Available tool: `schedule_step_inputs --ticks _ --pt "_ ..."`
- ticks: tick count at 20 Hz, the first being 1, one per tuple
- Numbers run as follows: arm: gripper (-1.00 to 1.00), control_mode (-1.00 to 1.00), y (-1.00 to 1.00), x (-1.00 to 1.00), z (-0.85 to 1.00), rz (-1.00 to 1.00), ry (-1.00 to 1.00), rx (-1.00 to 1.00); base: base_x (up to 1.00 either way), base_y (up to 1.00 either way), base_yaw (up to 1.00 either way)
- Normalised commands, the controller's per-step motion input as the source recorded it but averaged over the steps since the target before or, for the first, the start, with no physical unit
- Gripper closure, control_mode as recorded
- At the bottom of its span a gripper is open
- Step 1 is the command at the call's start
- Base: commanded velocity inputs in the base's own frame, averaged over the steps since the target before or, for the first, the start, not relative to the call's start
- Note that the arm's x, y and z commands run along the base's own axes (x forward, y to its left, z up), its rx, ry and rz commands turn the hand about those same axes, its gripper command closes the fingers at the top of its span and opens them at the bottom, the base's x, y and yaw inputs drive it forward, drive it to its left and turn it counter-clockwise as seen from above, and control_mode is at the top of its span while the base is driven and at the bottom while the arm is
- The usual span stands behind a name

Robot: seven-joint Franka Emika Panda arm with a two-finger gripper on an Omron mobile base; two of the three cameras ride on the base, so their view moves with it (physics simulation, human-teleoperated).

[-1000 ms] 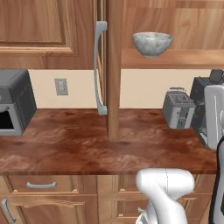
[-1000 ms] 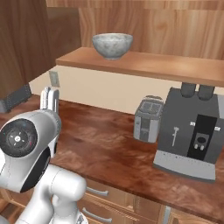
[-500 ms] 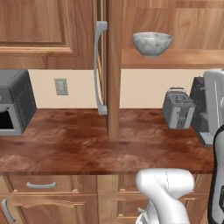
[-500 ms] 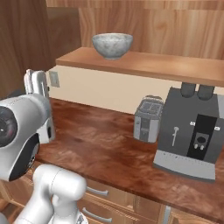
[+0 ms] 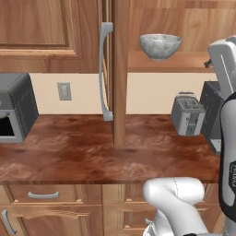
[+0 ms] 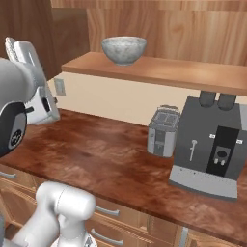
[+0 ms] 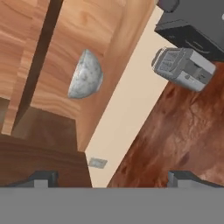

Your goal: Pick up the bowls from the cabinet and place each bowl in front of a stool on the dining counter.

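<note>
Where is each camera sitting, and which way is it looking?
Left base view: behind the arm on its left, looking forward at the cabinet shelf and the marbled bowl; the white arm rises at lower right.
Right base view: behind on the right, facing the same bowl, toaster and coffee machine; the arm fills the left side.
Hand view: on the hand, rolled sideways, looking along the open gripper toward the bowl.
All three share the bowl and toaster.

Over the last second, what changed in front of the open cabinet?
The arm swung: its hand, low over the counter, rose and turned upward, and the gripper now points forward toward the wall just under the shelf, open and empty. The marbled bowl on the shelf, the toaster and the coffee machine stayed put.
</note>
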Motion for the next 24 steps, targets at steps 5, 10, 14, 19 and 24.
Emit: schedule_step_inputs --ticks 5,10,14,19,24 --pt "-1.00 -1.00 -0.04 0.27 0.24 0.05 0.03 -0.13 0.00 0.00 0.00" --pt "-1.00 -1.00 -0.09 0.03 0.03 0.15 0.00 -0.15 0.00 0.00 0.00" --pt "-1.00 -1.00 -0.17 0.09 -0.02 0.25 0.00 -0.15 0.00 0.00 0.00" --pt "-1.00 -1.00 -0.13 0.19 -0.05 0.22 0.00 -0.19 0.00 0.00 0.00" --pt "-1.00 -1.00 -0.01 0.08 0.00 0.13 -0.04 -0.30 0.00 0.00 0.00"
